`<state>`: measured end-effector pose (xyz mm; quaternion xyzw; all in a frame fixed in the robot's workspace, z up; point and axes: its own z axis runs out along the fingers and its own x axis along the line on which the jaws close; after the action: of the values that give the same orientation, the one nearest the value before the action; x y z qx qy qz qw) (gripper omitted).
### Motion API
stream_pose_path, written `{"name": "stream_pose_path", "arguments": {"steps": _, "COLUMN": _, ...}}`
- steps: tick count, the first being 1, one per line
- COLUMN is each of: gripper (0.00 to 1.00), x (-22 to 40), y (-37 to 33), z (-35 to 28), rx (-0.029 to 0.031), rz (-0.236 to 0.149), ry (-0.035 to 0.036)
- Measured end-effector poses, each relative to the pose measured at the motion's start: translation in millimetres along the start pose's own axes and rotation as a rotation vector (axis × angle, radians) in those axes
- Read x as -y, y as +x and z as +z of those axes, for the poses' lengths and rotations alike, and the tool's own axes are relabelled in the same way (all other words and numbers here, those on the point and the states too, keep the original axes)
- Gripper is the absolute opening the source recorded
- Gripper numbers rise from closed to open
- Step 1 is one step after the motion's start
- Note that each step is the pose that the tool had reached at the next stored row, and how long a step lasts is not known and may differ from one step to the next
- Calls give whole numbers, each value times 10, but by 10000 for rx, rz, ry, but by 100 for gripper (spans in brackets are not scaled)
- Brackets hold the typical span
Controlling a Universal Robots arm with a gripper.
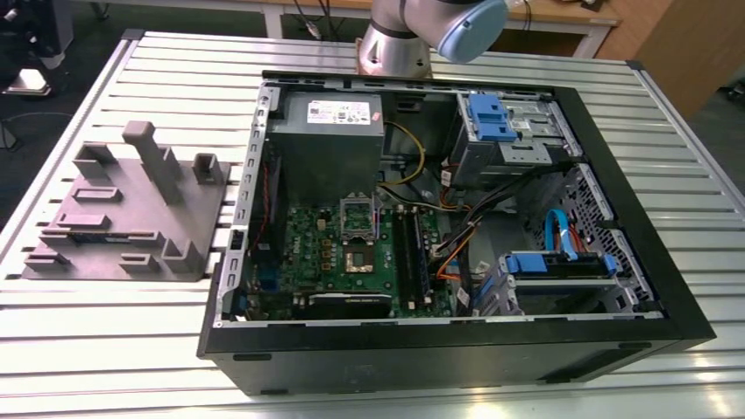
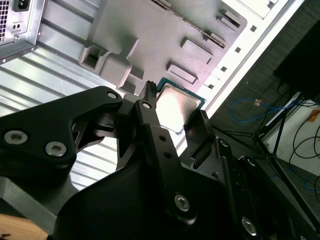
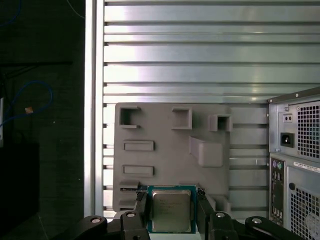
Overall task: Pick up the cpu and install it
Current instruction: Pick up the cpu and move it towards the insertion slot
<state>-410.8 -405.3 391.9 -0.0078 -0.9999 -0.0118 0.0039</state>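
Note:
The cpu (image 3: 171, 210), a small square chip with a silvery top and a green rim, sits between my two black fingers in both wrist views. My gripper (image 3: 170, 194) is shut on it, one finger on each side edge. In the second wrist view the cpu (image 2: 178, 104) hangs in the gripper (image 2: 174, 103) well above the grey moulded fixture (image 2: 150, 30). The exterior view shows the green circuit board (image 1: 338, 266) lying in the open computer case (image 1: 652, 288). Its socket (image 1: 358, 255) is dark in the centre, with the metal frame (image 1: 358, 213) flipped up behind it.
The grey fixture (image 1: 117, 214) with raised blocks and slots stands on the slatted metal table (image 1: 174, 78) at the exterior view's left of the case. A grey power-supply box (image 1: 331, 140), blue drive brackets (image 1: 495, 118) and cables fill the case. The arm's base (image 1: 396, 44) stands behind the case.

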Motion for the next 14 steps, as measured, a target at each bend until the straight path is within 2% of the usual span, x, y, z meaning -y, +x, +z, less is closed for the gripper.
{"name": "stream_pose_path", "arguments": {"steps": 12, "gripper": 47, "x": 0, "y": -31, "z": 0, "rx": 0, "rz": 0, "ry": 0}}
{"name": "stream_pose_path", "arguments": {"steps": 14, "gripper": 47, "x": -1, "y": -54, "z": -1, "rx": 0, "rz": 0, "ry": 0}}
